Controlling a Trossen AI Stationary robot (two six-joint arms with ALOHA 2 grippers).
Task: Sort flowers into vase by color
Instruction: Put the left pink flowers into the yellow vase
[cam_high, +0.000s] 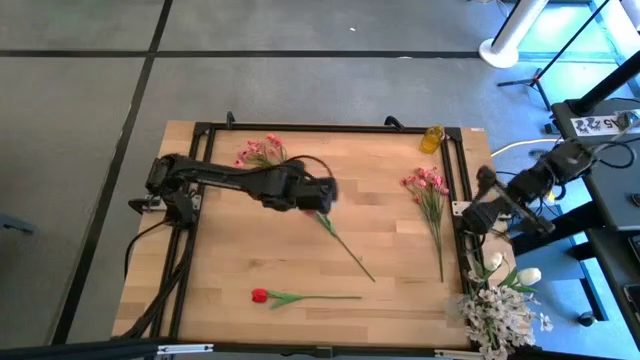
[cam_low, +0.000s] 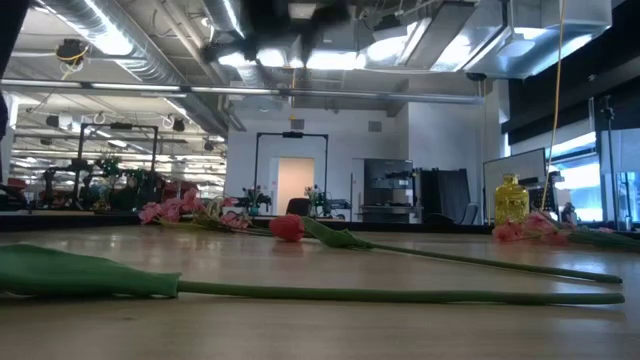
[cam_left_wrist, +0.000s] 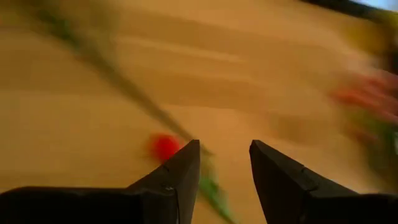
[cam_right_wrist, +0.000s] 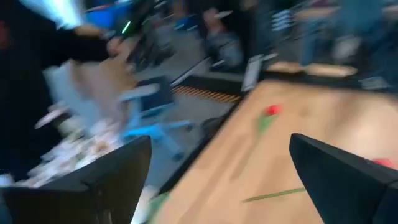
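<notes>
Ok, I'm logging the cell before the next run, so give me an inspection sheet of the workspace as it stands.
Surface: pale wooden tabletop in a black frame.
Job's things: red tulip with green stem near the front edge; second red tulip at centre; pink blossom spray at rear left; second pink spray at right; white flowers bunch off the front right corner.
Clutter: small yellow glass bottle at rear right.
Grippers: left pincer over table centre, fingers apart, holding nothing; right pincer open, past the right edge.
Cables: black cables along left side.
Surroundings: grey floor, open workshop hall.
</notes>
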